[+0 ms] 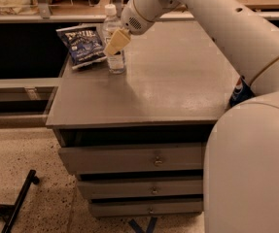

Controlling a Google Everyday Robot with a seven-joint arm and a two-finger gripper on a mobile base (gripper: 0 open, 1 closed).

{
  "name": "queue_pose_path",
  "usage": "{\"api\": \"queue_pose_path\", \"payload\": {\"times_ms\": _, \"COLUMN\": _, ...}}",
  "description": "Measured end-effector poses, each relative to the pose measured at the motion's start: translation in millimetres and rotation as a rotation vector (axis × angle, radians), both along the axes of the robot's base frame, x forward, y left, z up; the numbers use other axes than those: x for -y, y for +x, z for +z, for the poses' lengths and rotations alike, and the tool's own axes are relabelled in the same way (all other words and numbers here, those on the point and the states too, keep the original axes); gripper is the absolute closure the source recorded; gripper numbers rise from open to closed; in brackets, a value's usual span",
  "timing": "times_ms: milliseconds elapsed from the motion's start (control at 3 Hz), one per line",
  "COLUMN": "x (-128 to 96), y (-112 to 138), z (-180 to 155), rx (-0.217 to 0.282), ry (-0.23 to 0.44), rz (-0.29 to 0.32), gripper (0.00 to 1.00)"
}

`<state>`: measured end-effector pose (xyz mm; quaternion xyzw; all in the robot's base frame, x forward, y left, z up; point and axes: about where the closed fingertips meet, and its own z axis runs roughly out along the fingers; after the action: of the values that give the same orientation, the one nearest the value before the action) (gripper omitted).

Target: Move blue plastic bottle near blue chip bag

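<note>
The blue plastic bottle (113, 32), clear with a white cap, stands upright on the grey cabinet top (178, 81) near its back left corner. The blue chip bag (82, 45) lies flat just left of it, almost touching. My gripper (116, 42) reaches in from the upper right and is open at the bottle's middle. One beige finger (118, 41) lies across the bottle's front; the other is hidden behind it. The bottle's base rests on the top.
A blue soda can (239, 92) stands at the right edge of the top, partly hidden by my arm (226, 28). Drawers (153, 159) fill the cabinet front below. A black stand leg (20, 198) lies on the floor at lower left. A shelf rail (42, 18) runs behind.
</note>
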<state>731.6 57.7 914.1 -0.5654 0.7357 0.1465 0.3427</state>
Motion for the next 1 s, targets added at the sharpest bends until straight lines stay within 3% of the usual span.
{"api": "queue_pose_path", "payload": {"times_ms": 667, "x": 7, "y": 1, "z": 4, "rx": 0.016, "ry": 0.002, "rz": -0.014, "gripper": 0.0}}
{"api": "queue_pose_path", "payload": {"times_ms": 1000, "x": 25, "y": 0, "z": 21, "rx": 0.06, "ry": 0.013, "rz": -0.053, "gripper": 0.0}}
